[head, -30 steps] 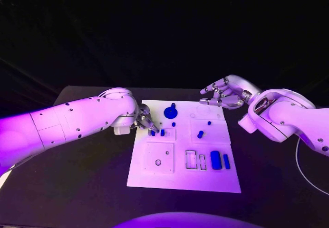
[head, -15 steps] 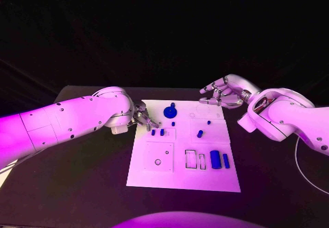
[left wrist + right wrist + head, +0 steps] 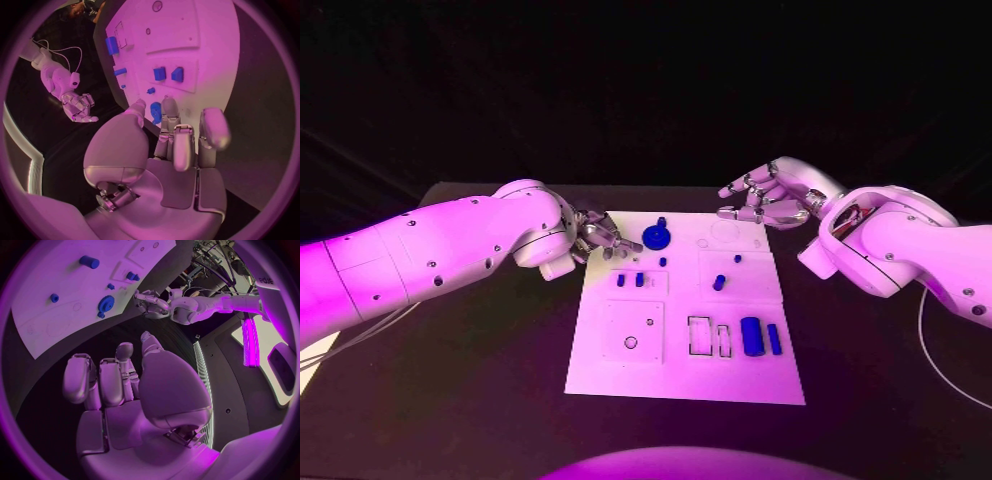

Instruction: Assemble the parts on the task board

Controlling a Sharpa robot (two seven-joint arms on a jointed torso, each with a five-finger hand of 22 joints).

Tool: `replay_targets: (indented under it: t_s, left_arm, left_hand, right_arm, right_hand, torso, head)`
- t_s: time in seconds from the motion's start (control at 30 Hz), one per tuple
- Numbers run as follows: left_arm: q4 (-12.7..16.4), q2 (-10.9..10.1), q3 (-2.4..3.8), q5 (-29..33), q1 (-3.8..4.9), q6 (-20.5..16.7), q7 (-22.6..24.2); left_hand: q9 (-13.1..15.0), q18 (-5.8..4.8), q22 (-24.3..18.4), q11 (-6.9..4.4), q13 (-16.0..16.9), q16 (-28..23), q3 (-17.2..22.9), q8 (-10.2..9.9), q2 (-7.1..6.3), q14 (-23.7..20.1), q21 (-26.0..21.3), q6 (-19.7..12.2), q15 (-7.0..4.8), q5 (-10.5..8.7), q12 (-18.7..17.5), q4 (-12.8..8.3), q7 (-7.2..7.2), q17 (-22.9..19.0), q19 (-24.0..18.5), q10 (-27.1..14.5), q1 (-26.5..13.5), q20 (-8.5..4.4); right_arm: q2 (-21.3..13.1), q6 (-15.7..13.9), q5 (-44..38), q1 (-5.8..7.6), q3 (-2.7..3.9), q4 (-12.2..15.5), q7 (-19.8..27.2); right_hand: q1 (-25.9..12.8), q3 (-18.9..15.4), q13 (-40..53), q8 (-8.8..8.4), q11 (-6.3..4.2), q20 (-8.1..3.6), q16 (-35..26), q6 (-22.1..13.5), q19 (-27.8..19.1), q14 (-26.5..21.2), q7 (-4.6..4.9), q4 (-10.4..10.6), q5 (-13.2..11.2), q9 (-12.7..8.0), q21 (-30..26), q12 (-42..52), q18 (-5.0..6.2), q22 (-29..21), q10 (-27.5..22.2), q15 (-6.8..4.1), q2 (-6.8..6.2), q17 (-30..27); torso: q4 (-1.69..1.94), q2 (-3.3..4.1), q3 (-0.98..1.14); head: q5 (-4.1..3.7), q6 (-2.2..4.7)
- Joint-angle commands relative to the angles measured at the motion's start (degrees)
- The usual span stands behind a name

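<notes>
The left robot hand (image 3: pixel 600 238) hovers empty, fingers loosely apart, at the upper left edge of the task board (image 3: pixel 678 380), close to the blue gear (image 3: pixel 656 237). The right robot hand (image 3: pixel 764 198) waits empty, fingers curled apart, above the board's upper right corner. To grasp the gear well, the left hand probably needs to descend straight and pinch its rim evenly, avoiding the two small blue pegs (image 3: pixel 630 281) below.

Parts (image 3: pixel 754 336) on task board (image 3: pixel 682 380)
</notes>
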Motion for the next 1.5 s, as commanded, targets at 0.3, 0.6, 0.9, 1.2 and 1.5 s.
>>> replay_targets:
  t_s: [0.3, 0.6, 0.9, 1.2, 1.5]
  left_arm:
    - [-1.6, 3.7, -1.79, -12.6, -0.71, -12.8, 29.3]
    - [-3.6, 6.7, -2.59, -21.8, -1.55, -11.4, 27.1]
    - [-5.8, 9.3, -2.96, -28.3, -1.66, -6.3, 21.7]
    - [-7.0, 10.6, -3.01, -30.9, -1.73, -4.3, 20.2]
    - [-7.4, 11.1, -3.01, -31.3, -1.75, -3.4, 20.0]
  left_hand:
    - [-10.3, 5.16, -25.0, 5.10, -20.7, -39.2, 11.9, -12.1, -1.50, -20.0, -35.3, -5.3, 4.80, -2.75, -23.6, -9.4, 3.61, -32.8, -18.4, -11.1, 21.0, 4.52]
    - [-15.6, 5.15, -27.6, 5.85, -30.4, -39.9, 12.2, -18.1, -3.31, -13.5, -37.1, -1.3, 4.86, -3.71, -31.6, -9.6, 3.38, -36.5, -12.7, -9.4, 18.1, 4.75]
    - [-18.3, 2.23, -13.5, 4.86, -34.4, -11.8, 10.3, -20.7, -3.14, 0.1, -17.9, 3.0, 3.86, -3.69, -32.8, -9.1, 3.62, -10.3, 0.4, -5.5, 16.8, 3.61]
    - [-18.9, 1.23, -8.3, 4.61, -35.6, -9.4, 10.2, -21.2, -3.10, 1.0, -11.6, 5.1, 3.53, -3.67, -33.5, -8.9, 3.62, -8.9, 2.8, -3.9, 16.7, 3.32]
    - [-19.2, 0.57, -5.0, 4.09, -36.0, -9.2, 10.9, -21.2, -2.78, 1.2, -7.6, 6.7, 3.11, -3.54, -33.6, -8.9, 3.15, -9.8, 4.0, -1.9, 17.2, 2.96]
  right_arm:
    - [0.1, 0.5, -0.1, -0.03, -0.01, -0.1, 0.2]
    - [0.2, 0.6, -0.1, -0.03, -0.02, 0.0, 0.1]
    - [0.2, -0.1, -0.1, -0.03, -0.03, 0.0, 0.7]
    - [0.3, -0.7, -0.1, -0.04, -0.03, 0.0, 1.2]
    - [0.2, -1.2, -0.1, -0.04, -0.03, 0.1, 1.5]
  right_hand:
    - [0.0, -0.3, 0.0, 0.34, 0.13, 0.00, -0.2, 0.4, -0.3, 1.4, -0.01, 0.1, 0.3, 0.1, -0.4, -0.1, 0.75, 0.0, -0.4, -0.16, 0.69, 0.0]
    - [0.1, -0.3, 0.0, 0.35, 0.13, 0.00, -0.2, 0.4, -0.3, 1.4, -0.02, 0.1, 0.3, 0.1, -0.4, 0.0, 0.75, 0.0, -0.4, -0.17, 0.78, 0.0]
    - [0.4, -0.3, 0.2, 0.39, 0.09, -0.01, 0.0, 0.5, -0.2, 1.5, -0.04, 0.0, 0.5, 0.1, -0.3, 0.3, 0.72, 0.1, -0.3, -0.19, 1.03, 0.2]
    - [0.7, -0.3, 0.3, 0.44, 0.06, -0.03, 0.0, 0.6, -0.1, 1.5, -0.07, 0.0, 0.7, 0.1, -0.3, 0.5, 0.70, 0.2, -0.2, -0.22, 1.20, 0.4]
    - [1.1, -0.3, 0.4, 0.49, 0.01, -0.08, 0.2, 0.7, 0.1, 1.6, -0.11, -0.1, 1.4, 0.1, -0.2, 0.8, 0.67, 0.4, 0.0, -0.28, 1.38, 0.6]
  torso:
    - [-0.04, 0.05, -0.11]
    - [-0.04, 0.06, -0.03]
    - [-0.05, 0.03, -0.04]
    - [-0.03, 0.05, -0.06]
    - [0.00, 0.02, -0.05]
  head:
    - [-0.74, 0.75]
    - [-1.03, 1.03]
    - [-1.09, 1.00]
    - [-1.24, 0.99]
    - [-1.27, 0.83]
